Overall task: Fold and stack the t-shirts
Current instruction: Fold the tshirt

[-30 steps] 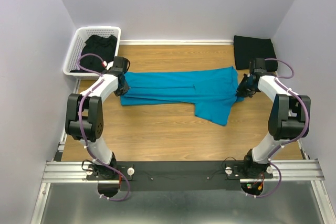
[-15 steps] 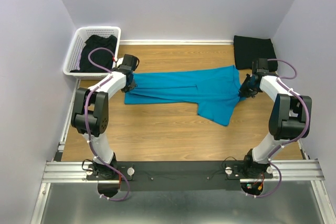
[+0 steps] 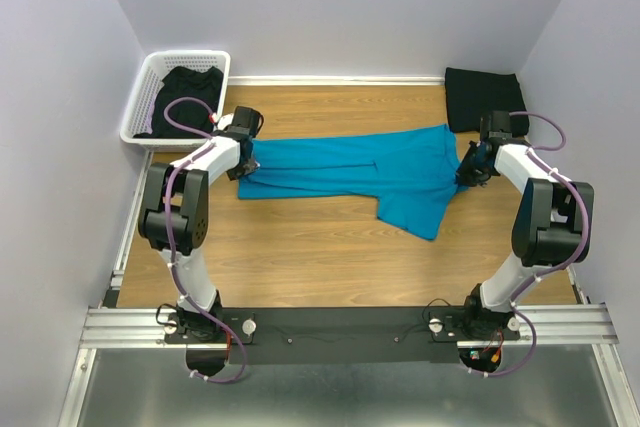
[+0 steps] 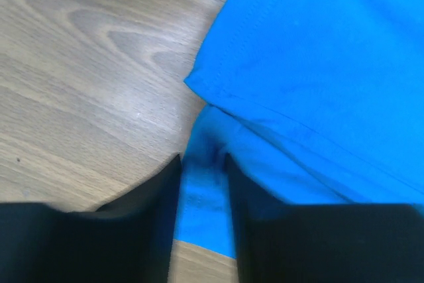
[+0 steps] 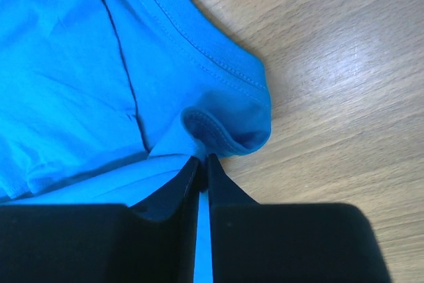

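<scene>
A bright teal-blue t-shirt (image 3: 350,169) lies stretched across the wooden table, partly folded lengthwise, with one flap hanging toward the front right. My left gripper (image 3: 243,161) is at its left end. In the left wrist view the left gripper (image 4: 202,162) is open, its fingers apart with a strip of the shirt (image 4: 318,64) lying between them. My right gripper (image 3: 466,173) is at the shirt's right end. The right wrist view shows that gripper (image 5: 203,159) shut on a pinch of the shirt (image 5: 79,64) beside the rolled hem. A folded black t-shirt (image 3: 483,99) rests at the back right.
A white lattice basket (image 3: 186,57) stands at the back left with another black t-shirt (image 3: 186,93) in it. Purple-grey walls close in the table on three sides. Bare wood (image 3: 300,257) shows in front of the teal shirt.
The left arm moved a little to the right, taking the shirt's left end slightly rightward, and its jaws have parted. The right arm shifted slightly and still pinches the fabric.
</scene>
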